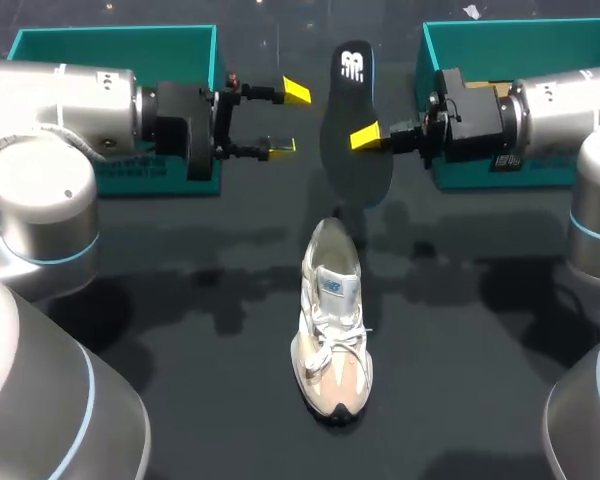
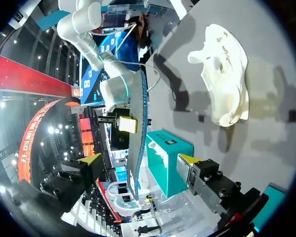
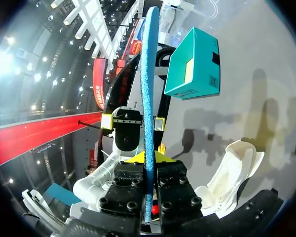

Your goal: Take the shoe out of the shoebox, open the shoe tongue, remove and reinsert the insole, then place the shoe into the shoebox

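A dark insole (image 1: 355, 135) with a white logo hangs in the air above the table's middle, held roughly flat. My right gripper (image 1: 367, 135) is shut on its right edge; in the right wrist view the blue insole (image 3: 148, 89) runs straight up from between the closed fingers (image 3: 148, 159). My left gripper (image 1: 288, 118) stands open just left of the insole, not touching it. In the left wrist view the insole (image 2: 137, 138) is between my spread fingers (image 2: 140, 162). The beige-and-white shoe (image 1: 332, 330) lies on the table below, toe toward the front edge.
A teal box part (image 1: 115, 60) stands at the back left behind my left arm, and another teal box part (image 1: 520, 50) at the back right behind my right arm. The dark tabletop (image 1: 200, 400) surrounds the shoe.
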